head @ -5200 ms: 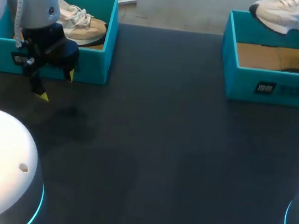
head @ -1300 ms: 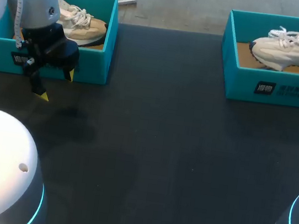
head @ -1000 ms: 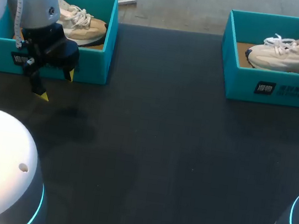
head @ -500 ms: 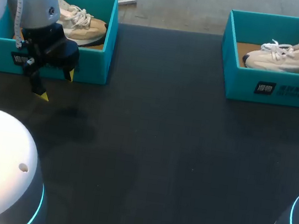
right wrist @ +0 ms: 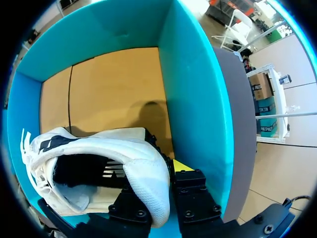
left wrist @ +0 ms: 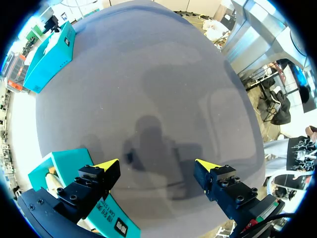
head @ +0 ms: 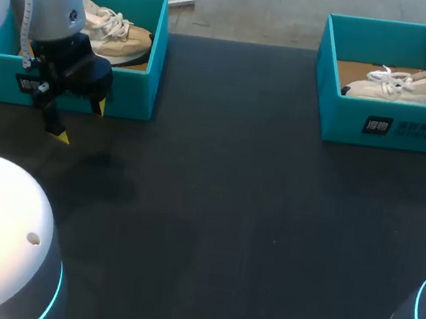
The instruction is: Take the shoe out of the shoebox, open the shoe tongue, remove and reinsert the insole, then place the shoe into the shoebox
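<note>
Holding a white lace-up sneaker (head: 402,87) by its heel collar: right gripper (right wrist: 167,174), clenched on it, one finger inside the opening, the yellow-tipped finger outside. Sneaker lies inside an open teal cardboard shoebox (head: 392,129), low over the shoebox's brown floor, heel near its right wall, toe towards its left wall; contact with the floor cannot be told. Left gripper (left wrist: 157,166): fingers spread wide, nothing between them, above the dark table (head: 230,209), well apart from the shoebox on its left side. Second teal box (head: 132,89) containing a beige sneaker (head: 123,40): also well left of the shoebox
</note>
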`<move>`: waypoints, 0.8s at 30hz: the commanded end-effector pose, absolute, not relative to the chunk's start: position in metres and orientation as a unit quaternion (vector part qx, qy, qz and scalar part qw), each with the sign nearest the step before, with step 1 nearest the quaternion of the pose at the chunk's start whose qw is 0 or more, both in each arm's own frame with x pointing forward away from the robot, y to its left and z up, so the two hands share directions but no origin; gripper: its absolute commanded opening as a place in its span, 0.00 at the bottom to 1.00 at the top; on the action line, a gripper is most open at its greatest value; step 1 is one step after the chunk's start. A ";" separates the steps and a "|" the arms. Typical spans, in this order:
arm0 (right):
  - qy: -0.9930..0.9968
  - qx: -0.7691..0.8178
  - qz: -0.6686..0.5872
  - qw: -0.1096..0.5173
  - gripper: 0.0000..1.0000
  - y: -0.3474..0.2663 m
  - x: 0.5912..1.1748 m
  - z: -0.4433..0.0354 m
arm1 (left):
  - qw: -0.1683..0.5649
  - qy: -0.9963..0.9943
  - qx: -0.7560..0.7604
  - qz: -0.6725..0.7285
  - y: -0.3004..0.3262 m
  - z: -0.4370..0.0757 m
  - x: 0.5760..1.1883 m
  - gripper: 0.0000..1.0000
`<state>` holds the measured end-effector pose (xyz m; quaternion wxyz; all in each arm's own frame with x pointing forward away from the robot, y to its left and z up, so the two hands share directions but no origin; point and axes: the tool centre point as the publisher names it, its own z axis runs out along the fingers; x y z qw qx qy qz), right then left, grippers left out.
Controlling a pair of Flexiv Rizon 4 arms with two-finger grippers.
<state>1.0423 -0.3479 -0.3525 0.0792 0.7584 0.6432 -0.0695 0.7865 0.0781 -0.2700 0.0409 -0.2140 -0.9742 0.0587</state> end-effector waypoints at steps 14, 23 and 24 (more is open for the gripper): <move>0.652 0.751 -0.071 0.072 0.00 -0.349 1.045 -0.378 | 0.040 -0.974 -0.214 0.058 0.079 -0.270 0.785 1.00; 0.651 0.752 -0.077 0.068 0.00 -0.351 1.045 -0.384 | 0.040 -0.974 -0.214 0.058 0.079 -0.270 0.785 1.00; 0.651 0.752 -0.077 0.068 0.00 -0.351 1.044 -0.384 | 0.040 -0.974 -0.214 0.058 0.079 -0.270 0.785 1.00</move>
